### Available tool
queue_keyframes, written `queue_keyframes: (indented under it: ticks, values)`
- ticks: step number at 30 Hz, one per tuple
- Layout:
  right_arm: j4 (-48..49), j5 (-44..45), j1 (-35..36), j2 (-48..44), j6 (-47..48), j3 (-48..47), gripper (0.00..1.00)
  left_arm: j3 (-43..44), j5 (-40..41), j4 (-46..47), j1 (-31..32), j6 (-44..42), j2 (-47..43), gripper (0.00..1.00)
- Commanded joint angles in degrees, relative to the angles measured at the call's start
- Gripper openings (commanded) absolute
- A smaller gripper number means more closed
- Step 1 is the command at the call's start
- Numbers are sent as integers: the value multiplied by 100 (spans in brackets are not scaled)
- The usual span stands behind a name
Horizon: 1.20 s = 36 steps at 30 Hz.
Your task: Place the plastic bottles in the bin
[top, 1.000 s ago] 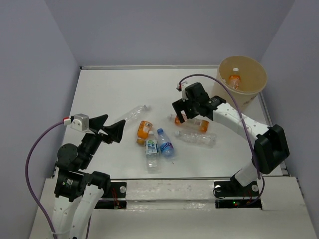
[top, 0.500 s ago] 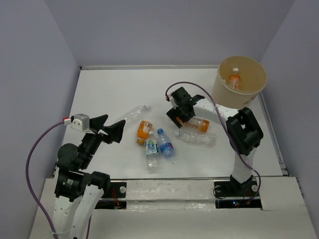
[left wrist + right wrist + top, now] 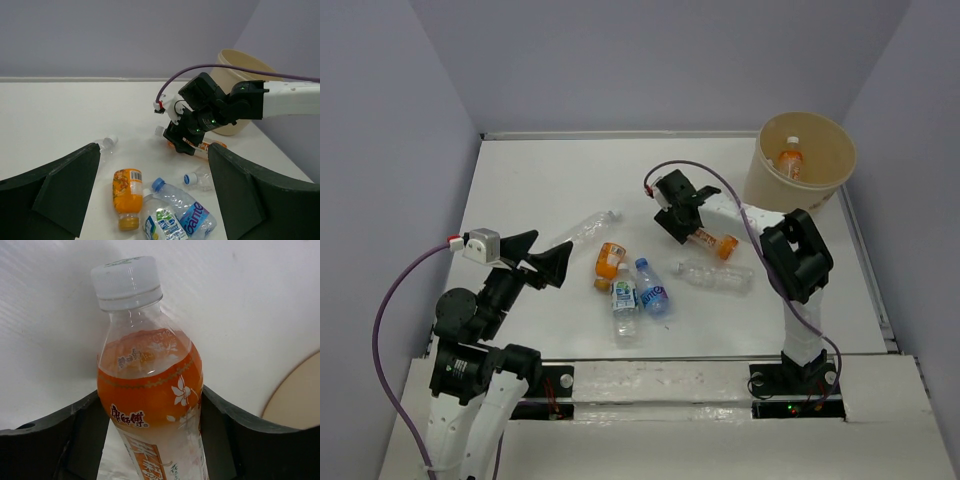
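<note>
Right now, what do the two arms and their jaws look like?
Both arms are white links with black joint housings. The left arm and the right arm each carry a looping purple cable ending in a red connector beside a white wrist camera. Jaws are broad, black and wedge-shaped.

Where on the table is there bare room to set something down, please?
The far strip of the table is bare, from the left wall to the bin, behind the leftmost clear bottle. The centre is crowded: five loose bottles plus the orange bottle in the right pincer.
</note>
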<state>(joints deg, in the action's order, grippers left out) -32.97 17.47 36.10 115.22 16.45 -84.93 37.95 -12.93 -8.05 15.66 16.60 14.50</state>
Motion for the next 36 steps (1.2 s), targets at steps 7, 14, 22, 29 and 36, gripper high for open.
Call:
queue_keyframes:
  ticks: [7,14,22,29,36]
  values:
    - [1178,741,-24,-1630,17,-735,54,-25,-157,217,-28,-16,105,99]
    - [3058,1381,-769,-3066,-299,-499,52,-25,-184,225,-28,-25,97,99]
    - [4299,996,-2791,-3086,-2065,-436,50,-25,-166,225,-10,-25,-70,99]
    - [4325,969,-3433,-2469,-2434,-412,53,-16,-131,199,60,-16,-132,99]
    - [4370,652,-3548,-2881,-2743,116,94,-16,-131,199,78,-25,-114,99]
